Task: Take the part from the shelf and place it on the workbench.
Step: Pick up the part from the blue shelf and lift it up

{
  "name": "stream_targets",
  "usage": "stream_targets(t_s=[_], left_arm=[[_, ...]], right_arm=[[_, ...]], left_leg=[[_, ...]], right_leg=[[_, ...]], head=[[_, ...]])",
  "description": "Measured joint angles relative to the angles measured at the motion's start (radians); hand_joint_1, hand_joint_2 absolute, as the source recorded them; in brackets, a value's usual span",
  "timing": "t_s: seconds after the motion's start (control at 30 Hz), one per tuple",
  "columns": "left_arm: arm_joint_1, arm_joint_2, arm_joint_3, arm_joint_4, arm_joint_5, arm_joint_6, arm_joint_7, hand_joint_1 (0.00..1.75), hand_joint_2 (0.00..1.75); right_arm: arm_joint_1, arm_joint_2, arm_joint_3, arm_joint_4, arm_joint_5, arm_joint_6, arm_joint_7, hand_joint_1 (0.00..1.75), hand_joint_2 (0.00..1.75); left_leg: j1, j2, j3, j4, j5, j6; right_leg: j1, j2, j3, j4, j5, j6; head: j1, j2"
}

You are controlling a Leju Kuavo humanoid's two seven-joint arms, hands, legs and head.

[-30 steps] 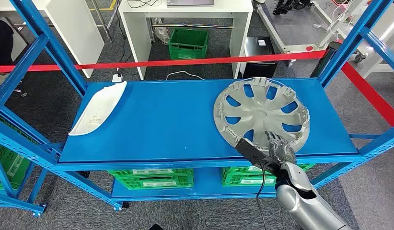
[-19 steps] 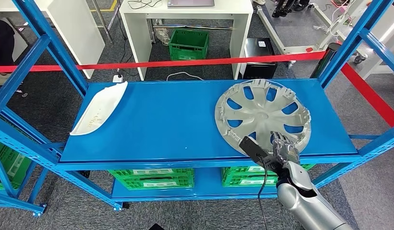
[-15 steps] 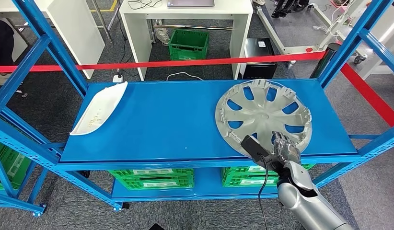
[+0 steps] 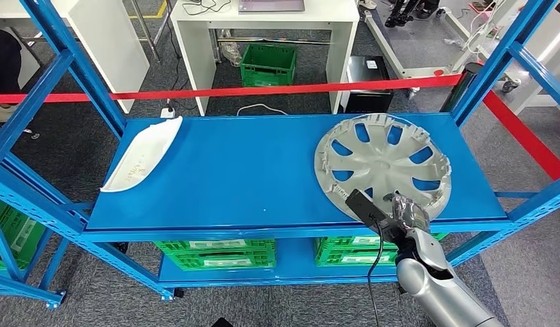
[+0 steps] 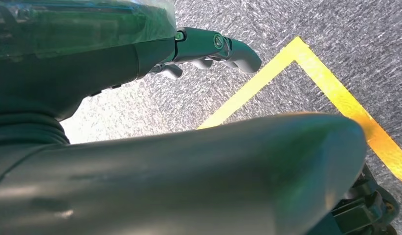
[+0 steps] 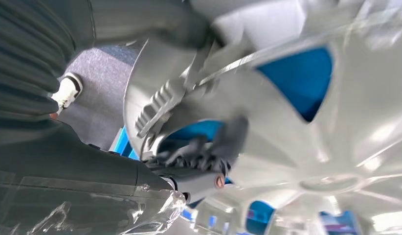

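We judged that our right hand (image 4: 408,212), grasping only the near rim of the hubcap (image 4: 383,165) at lower right, could let it slip off the shelf (image 4: 250,170).

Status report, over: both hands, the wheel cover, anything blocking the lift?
Right hand grips wheel cover at its near rim. Left hand hangs open over floor. Cover on blue shelf. White panel far left, nothing blocking.

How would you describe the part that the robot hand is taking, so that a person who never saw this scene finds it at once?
Look at the blue metal shelf and go to its right end. There lies a round silver plastic wheel cover with curved spokes and blue showing through its openings, its near rim gripped by the right robot hand. The only other part, a long white curved panel, lies at the far left.
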Motion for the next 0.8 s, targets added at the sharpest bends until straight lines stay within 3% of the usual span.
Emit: stream_targets(t_s=[0.63, 0.8], left_arm=[[-0.002, 0.000, 0.000, 0.000, -0.009, 0.009, 0.003, 0.00, 0.00], [-0.003, 0.000, 0.000, -0.001, -0.011, 0.012, 0.001, 0.00, 0.00]], right_arm=[[0.013, -0.003, -0.024, 0.002, -0.018, -0.020, -0.010, 1.75, 1.75], [0.022, -0.003, -0.033, 0.002, -0.040, -0.068, -0.052, 1.75, 1.75]], left_leg=[[0.000, 0.001, 0.000, 0.000, 0.000, 0.000], [0.000, 0.001, 0.000, 0.000, 0.000, 0.000]], right_leg=[[0.000, 0.002, -0.001, 0.000, 0.000, -0.001], [0.000, 0.002, -0.001, 0.000, 0.000, -0.001]], head=[[0.000, 0.000], [0.000, 0.000]])
